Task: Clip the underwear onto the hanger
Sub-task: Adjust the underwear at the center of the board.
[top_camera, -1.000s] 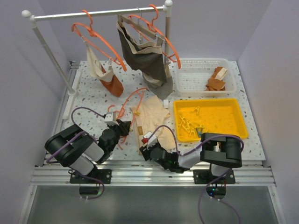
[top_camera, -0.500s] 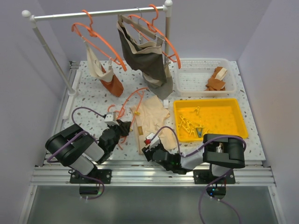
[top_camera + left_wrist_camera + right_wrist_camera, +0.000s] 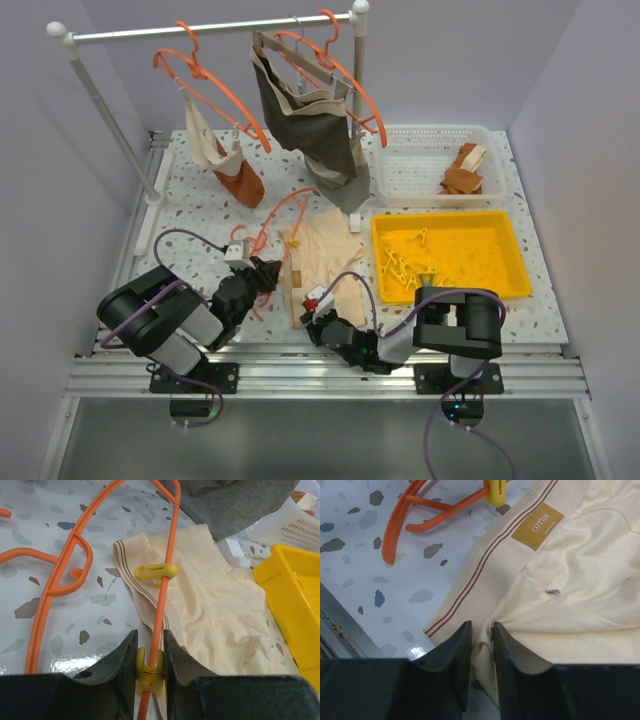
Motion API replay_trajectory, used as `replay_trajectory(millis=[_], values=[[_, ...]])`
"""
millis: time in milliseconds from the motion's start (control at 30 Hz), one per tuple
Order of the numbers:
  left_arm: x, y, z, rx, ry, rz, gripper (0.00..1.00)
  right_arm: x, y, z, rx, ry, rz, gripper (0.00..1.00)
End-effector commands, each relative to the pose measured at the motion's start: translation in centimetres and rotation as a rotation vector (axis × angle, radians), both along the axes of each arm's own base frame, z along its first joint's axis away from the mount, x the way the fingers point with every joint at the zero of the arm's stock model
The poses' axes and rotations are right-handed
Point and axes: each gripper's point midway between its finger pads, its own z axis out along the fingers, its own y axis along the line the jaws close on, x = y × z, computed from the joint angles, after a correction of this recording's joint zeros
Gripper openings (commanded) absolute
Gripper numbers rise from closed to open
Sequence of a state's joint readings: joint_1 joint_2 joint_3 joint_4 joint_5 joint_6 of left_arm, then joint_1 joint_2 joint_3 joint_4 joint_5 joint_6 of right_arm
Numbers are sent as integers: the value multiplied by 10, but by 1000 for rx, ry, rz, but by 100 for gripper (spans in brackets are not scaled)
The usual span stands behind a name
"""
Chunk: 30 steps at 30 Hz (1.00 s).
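A: Status on the clipping?

B: Partway, by the look of it. Seeing the underwear [image 3: 325, 250] flat on the table [image 3: 190, 200], just left of the yellow tray [image 3: 510, 285]. Same for the hanger [image 3: 275, 225]: lying down, one side bar crossing the waistband.

A: Clips?

B: Counting two yellow ones on that bar. Reading the far clip [image 3: 156, 571] as sitting right at the waistband edge; can't tell whether biting cloth or only riding the bar. Got the near clip [image 3: 150, 669] squeezed between the fingers of the left gripper [image 3: 149, 639], on the bar, close to the cloth edge. Can't tell about contact with the fabric, blocked by the jaws.

A: Right side?

B: Got the right gripper [image 3: 481, 630] pinched down on a fold of cloth just inside the waistband's near corner, below the COTTON label [image 3: 537, 526]. Probably holding the fabric in place for the clip.

A: Left to do?

B: Judging from this: seat the near clip on the waistband, confirm the far one, let go both sides. Not calling it done before seeing both clips gripping cloth.
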State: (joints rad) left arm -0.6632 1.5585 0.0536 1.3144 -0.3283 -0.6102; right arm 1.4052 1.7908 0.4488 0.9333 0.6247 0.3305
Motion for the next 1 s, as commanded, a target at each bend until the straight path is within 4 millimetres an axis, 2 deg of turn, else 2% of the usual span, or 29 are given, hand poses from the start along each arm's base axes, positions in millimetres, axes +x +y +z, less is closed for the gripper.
replay_trajectory(millis=[0,67,200,367,467,633,767,967], values=[[-40,32,70,-211,-259,2,0,-8,-4,-23,-87,36,34,23],[-40,32,71,-212,-260,1,0,-8,-3,-22,-93,34,37,12],[-41,29,71,-222,-258,-10,0,-5,7,-18,-81,29,35,0],[-42,24,69,-232,-241,-32,0,0,17,-11,-32,32,-6,0],[-41,23,68,-235,-236,-35,0,7,16,-7,4,36,-68,0],[-42,23,69,-244,-237,-38,0,23,0,3,78,35,-216,0],[-43,22,69,-247,-234,-43,0,27,-12,9,122,31,-256,0],[-44,18,70,-275,-226,-57,0,26,-7,9,130,39,-240,0]])
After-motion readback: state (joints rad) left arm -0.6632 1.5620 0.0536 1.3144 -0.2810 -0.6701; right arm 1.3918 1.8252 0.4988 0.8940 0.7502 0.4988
